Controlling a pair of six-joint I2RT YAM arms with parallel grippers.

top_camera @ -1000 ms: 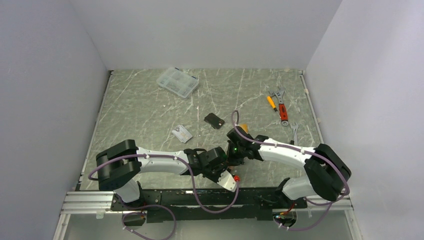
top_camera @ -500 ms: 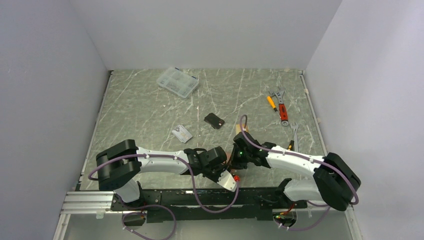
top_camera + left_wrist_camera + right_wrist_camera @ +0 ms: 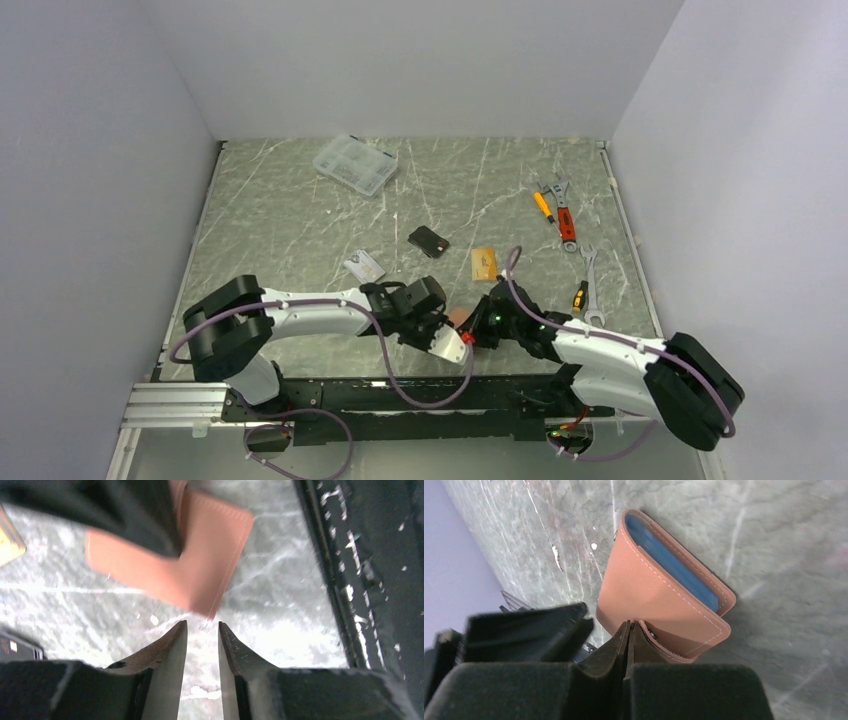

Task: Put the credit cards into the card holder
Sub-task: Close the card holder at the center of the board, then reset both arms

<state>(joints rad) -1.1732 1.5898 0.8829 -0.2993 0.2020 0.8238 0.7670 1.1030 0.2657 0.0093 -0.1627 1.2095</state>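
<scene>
Count of items on the desk point(image 3: 280, 230), by kind.

Cards: more than three. At least two silver-grey cards point(image 3: 364, 266), at least two black cards point(image 3: 429, 241), one orange-gold card point(image 3: 484, 264).

Card holder point(image 3: 659, 595): one.

Clear compartment box point(image 3: 355, 164): one.

Wrenches: two counted with certainty, a red-handled wrench point(image 3: 566, 222) and a silver wrench point(image 3: 591, 270). A further silver head shows beside the red one, too small to count as a separate tool.

Screwdrivers: one confirmed, an orange-handled screwdriver point(image 3: 543, 206).

Unclassified: one short black-and-yellow tool point(image 3: 580, 297), kind not clear.

Pincers: two, the left pincer point(image 3: 201, 625) and the right pincer point(image 3: 629, 625).
</scene>
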